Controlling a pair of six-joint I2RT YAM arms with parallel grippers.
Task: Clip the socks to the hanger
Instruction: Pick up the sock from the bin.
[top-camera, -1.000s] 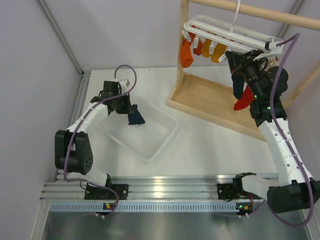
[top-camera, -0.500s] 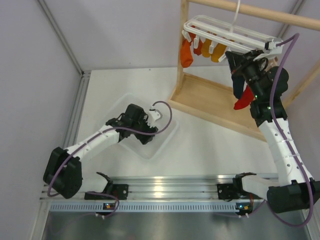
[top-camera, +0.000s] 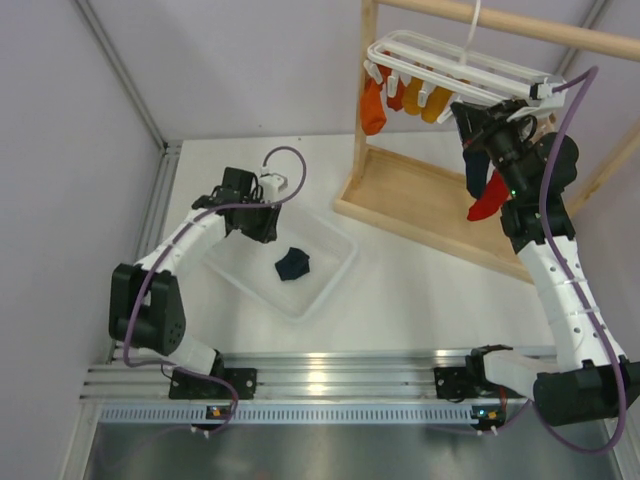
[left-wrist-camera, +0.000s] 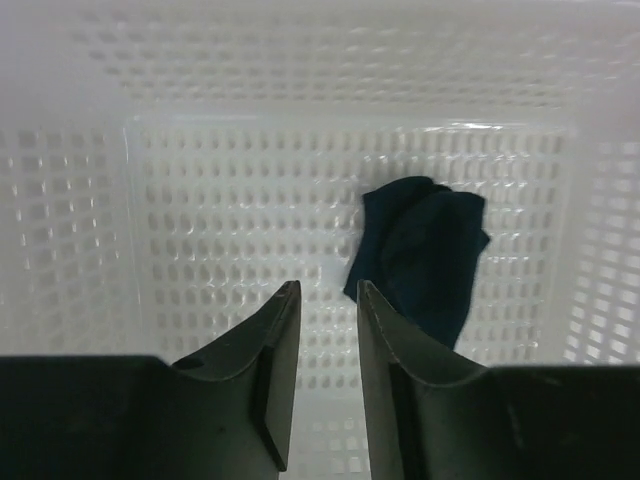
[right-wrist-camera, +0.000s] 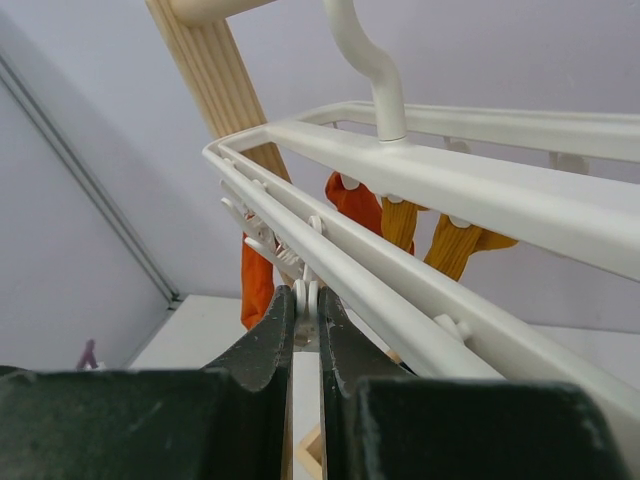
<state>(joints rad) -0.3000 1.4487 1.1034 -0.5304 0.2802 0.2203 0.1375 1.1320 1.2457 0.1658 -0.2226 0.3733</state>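
Note:
The white hanger (top-camera: 450, 65) hangs from the wooden rack's rail and also shows in the right wrist view (right-wrist-camera: 450, 170). My right gripper (top-camera: 468, 118) is up at its near side, shut on a small white clip (right-wrist-camera: 307, 300); in its wrist view the gripper (right-wrist-camera: 307, 292) pinches that clip. The red sock (top-camera: 487, 203) dangles just below the gripper, with a dark blue piece (top-camera: 474, 172) beside it. A navy sock (top-camera: 293, 264) lies crumpled in the white basket (top-camera: 335, 280), also seen in the left wrist view (left-wrist-camera: 420, 255). My left gripper (top-camera: 266, 226) is over the basket's far left part, its jaws (left-wrist-camera: 328, 290) slightly apart and empty.
Orange socks (top-camera: 373, 105) and yellow socks (top-camera: 435, 105) hang clipped on the hanger's far side. The light wooden rack (top-camera: 420, 205) stands at the back right with its tray-like base on the table. Grey walls close the left and back sides.
My left gripper held the navy sock, reached over the basket and let it go. It has drawn back to the far left; the sock lies in the basket. The right arm has not moved.

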